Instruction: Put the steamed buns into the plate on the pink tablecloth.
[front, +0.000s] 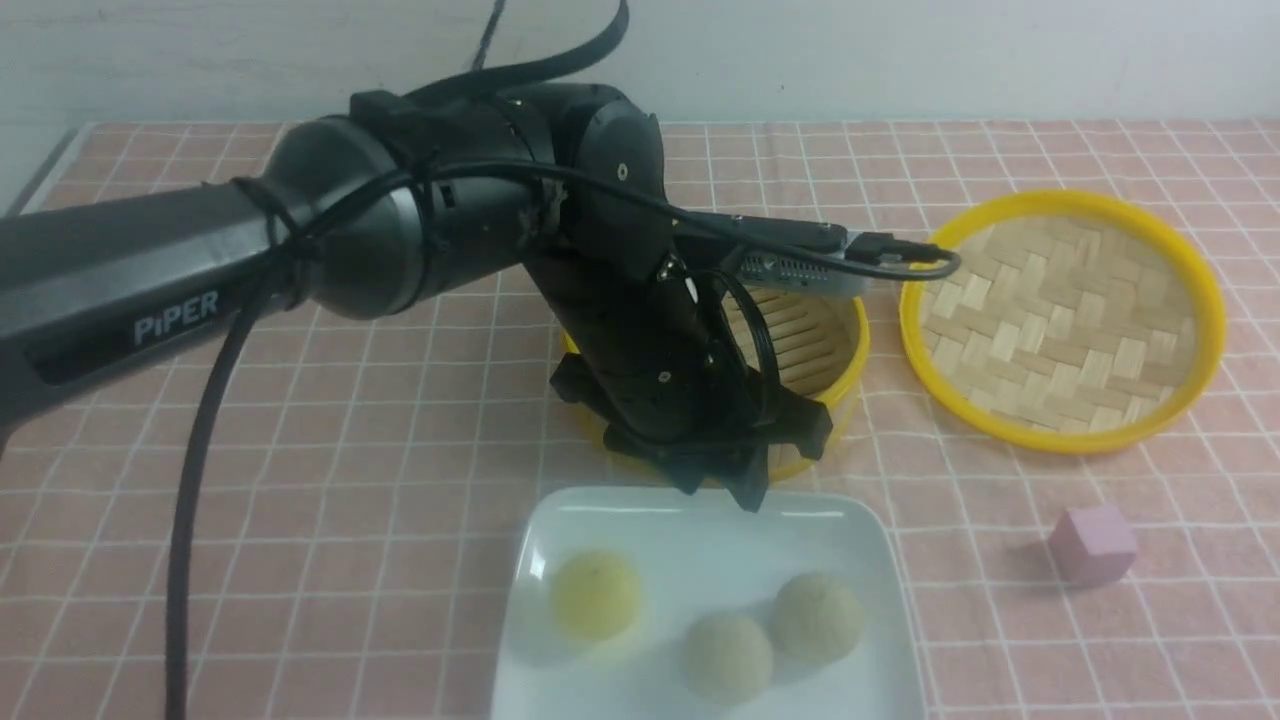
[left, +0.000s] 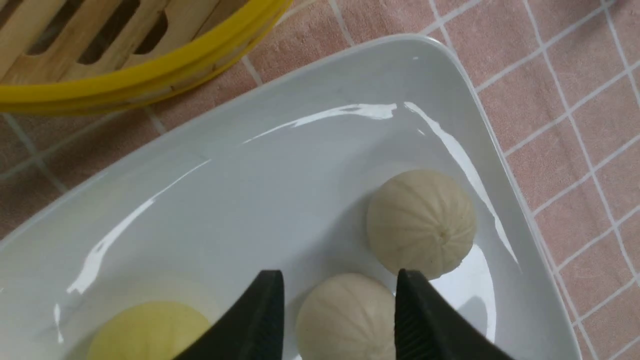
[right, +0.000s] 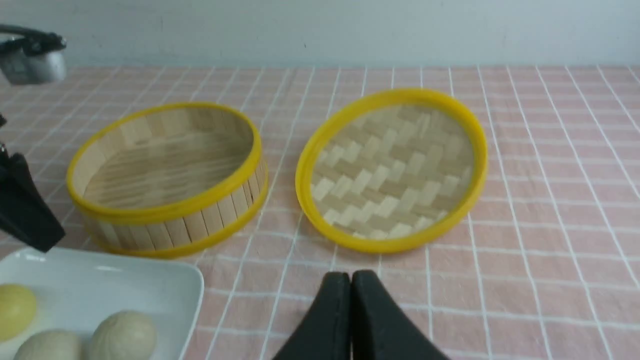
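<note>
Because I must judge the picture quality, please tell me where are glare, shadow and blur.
Left wrist view: bright glare streaks inside the white square plate; soft shadow beside the buns. Front view: faint shadow beside the pink cube. Right wrist view: woven lid slightly soft.

Two round, matte, greyish-beige dough-like steamed buns, one (front: 727, 658) nearer the plate's middle and one (front: 817, 617) nearer its right side in the front view, are borne close together by the glossy white square plate with rounded corners (front: 710, 530); a crimped tip is shown on the latter. A round yellow bun (front: 596, 595) is set apart, to their left. The plate is laid flat on the salmon-pink cloth with a white grid (front: 400, 560).
</note>
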